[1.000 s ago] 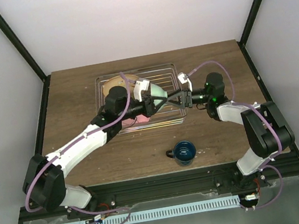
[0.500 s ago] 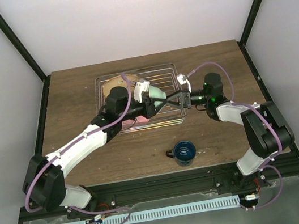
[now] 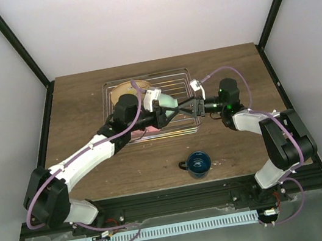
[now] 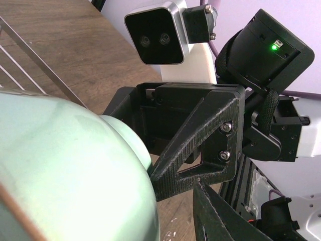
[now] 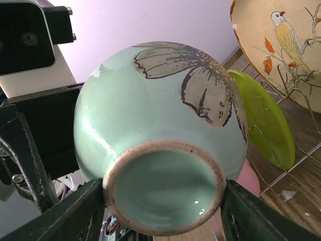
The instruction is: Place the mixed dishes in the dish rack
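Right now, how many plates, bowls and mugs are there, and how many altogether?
Plates: 3 (cream plate, lime-green plate, pink plate)
Bowls: 1 (mint-green bowl)
Mugs: 1 (dark blue mug)
Total: 5

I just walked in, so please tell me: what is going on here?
The right claw grips the small mint-green bowl near its foot above the silver wire dish rack; whether the left claw holds it too is unclear. The cream patterned plate, lime-green plate and pink plate are in the rack. The dark blue mug sits on the wooden table.
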You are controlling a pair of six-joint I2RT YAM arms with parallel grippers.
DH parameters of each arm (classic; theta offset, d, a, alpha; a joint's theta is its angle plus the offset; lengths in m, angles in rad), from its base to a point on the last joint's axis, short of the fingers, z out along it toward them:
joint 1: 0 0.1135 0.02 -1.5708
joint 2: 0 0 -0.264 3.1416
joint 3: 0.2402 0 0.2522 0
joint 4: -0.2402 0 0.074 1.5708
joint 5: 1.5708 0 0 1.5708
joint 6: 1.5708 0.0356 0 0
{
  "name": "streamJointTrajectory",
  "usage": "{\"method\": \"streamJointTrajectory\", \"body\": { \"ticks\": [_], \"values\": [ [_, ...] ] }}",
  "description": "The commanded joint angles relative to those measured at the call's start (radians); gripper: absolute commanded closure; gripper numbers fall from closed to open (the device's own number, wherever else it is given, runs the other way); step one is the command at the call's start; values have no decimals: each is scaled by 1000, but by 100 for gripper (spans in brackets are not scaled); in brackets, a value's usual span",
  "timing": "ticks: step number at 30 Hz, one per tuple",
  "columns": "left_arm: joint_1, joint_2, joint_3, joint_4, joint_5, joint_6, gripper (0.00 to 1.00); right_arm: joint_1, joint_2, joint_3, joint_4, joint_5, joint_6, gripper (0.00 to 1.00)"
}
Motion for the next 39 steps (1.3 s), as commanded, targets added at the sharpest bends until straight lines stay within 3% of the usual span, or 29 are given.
{"method": "streamJointTrajectory", "body": {
  "ticks": [1, 27, 29, 35, 39],
  "values": [
    [-2, -23, -8, 20, 24, 18, 65, 10, -11, 57, 6, 22, -21, 37],
    [7, -3, -5, 59, 62, -3, 65, 10, 0, 89, -85, 40, -73, 41],
    [6, 0, -5, 69, 69, -8, 70, 10, 6, 92, -84, 38, -71, 41],
    [6, 1, 4, 73, 80, -8, 99, 11, 14, 94, -74, 32, -64, 41],
    [7, 7, 10, 75, 89, -9, 100, 11, 18, 98, -70, 26, -60, 41]
  ]
}}
